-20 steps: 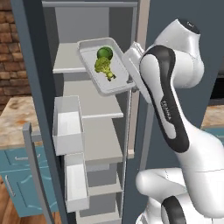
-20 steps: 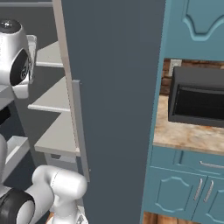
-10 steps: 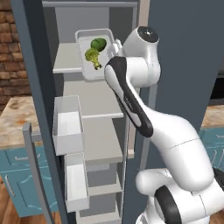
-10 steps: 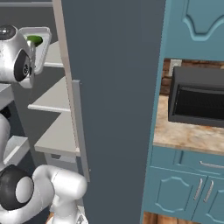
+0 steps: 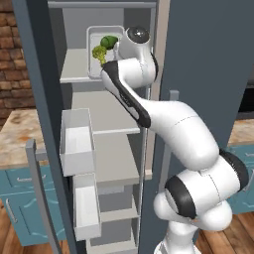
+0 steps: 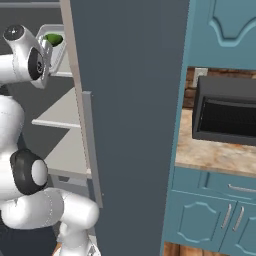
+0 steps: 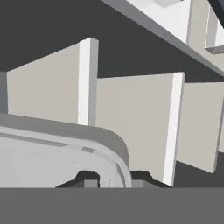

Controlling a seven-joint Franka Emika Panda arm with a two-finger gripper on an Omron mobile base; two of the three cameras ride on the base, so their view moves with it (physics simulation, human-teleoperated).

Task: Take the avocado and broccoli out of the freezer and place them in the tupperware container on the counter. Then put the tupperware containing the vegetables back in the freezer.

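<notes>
The tool [image 7: 114, 181] is gripping the rim of the container [image 5: 94, 52], which is held tilted above the top freezer [image 5: 208, 59] shelf. The avocado [image 5: 109, 41] and broccoli [image 5: 99, 52] are lying inside. No writing is showing anywhere.

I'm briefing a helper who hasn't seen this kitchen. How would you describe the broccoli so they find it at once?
Look into the open freezer, at its upper shelf level, where the pale tupperware is held. Two green things lie in it side by side. The broccoli is the lighter, lumpy yellow-green one, unlike the smooth dark avocado.
</notes>
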